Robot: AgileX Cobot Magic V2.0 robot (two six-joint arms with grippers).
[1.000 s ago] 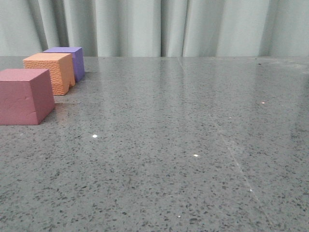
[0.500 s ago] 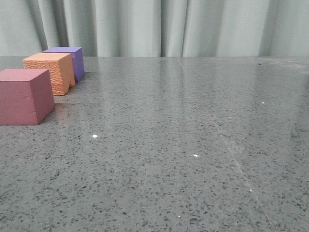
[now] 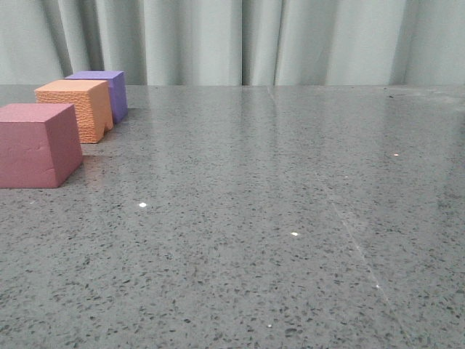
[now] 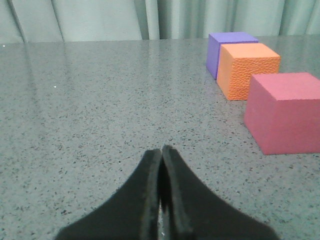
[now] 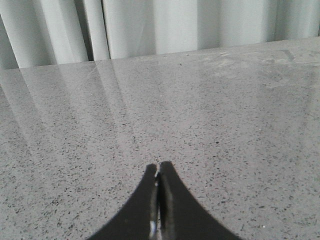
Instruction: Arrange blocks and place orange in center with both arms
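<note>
Orange cube (image 3: 74,109) with a pebbled face, at the upper left of the front view, middle one of a row of three running diagonally up the left edge. Purple cube (image 3: 106,92) just behind it, partly hidden, seemingly touching it though the overlap makes that hard to judge. Pinkish-red cube (image 3: 38,144) in front, lowest in the frame at the left edge, cut off by the border, no surface visible between it and the orange one. All three upright on the speckled grey tabletop (image 3: 276,218), glossy, with a few tiny white specks at mid frame. Pale pleated curtain (image 3: 240,40) across the top of the frame behind the far edge. Same row at the right of the left wrist view: purple (image 4: 227,47) highest, orange (image 4: 248,70) below, pinkish-red (image 4: 284,111) lowest. Left gripper (image 4: 161,150) at bottom centre there, fingers pressed together, nothing between them, well apart from the cubes. Right gripper (image 5: 158,165) at bottom centre of the right wrist view, likewise closed tip to tip and holding nothing, over bare tabletop.
</note>
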